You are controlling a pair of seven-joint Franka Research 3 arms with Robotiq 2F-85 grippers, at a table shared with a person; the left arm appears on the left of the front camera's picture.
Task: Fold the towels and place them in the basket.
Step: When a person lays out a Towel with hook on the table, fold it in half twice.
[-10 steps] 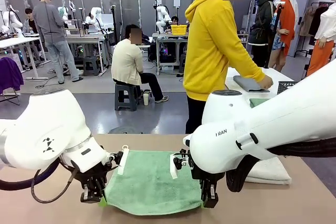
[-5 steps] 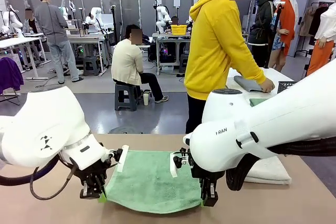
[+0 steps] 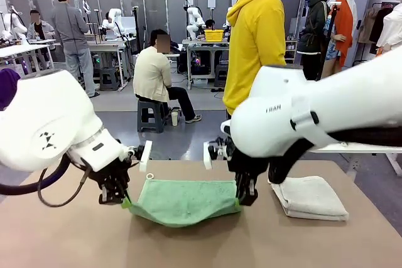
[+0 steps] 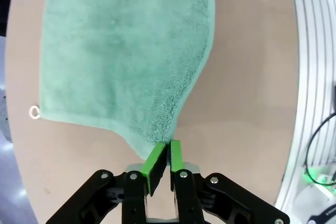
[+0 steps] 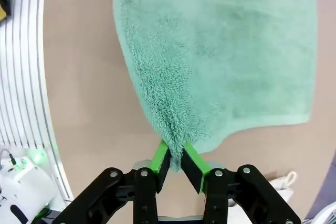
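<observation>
A green towel [image 3: 185, 200] hangs between both grippers, its near edge lifted off the brown table and its far part resting on it. My left gripper [image 3: 124, 200] is shut on the towel's left corner; in the left wrist view the green pads [image 4: 155, 160] pinch the cloth [image 4: 121, 61], whose white loop [image 4: 34, 112] lies on the table. My right gripper [image 3: 244, 196] is shut on the right corner, and the right wrist view shows the pads [image 5: 191, 161] clamped on the bunched towel [image 5: 220, 61]. A folded pale towel [image 3: 311, 197] lies at the right. The basket is out of view.
A person in a yellow hoodie [image 3: 254, 42] stands beyond the far edge of the table [image 3: 75, 236], facing away. Bare tabletop lies in front of and to the left of the green towel. Other people and tables are farther back.
Both grippers have risen and moved away from the near edge, lifting the green towel's near edge with them. The person in yellow has straightened up and turned away.
</observation>
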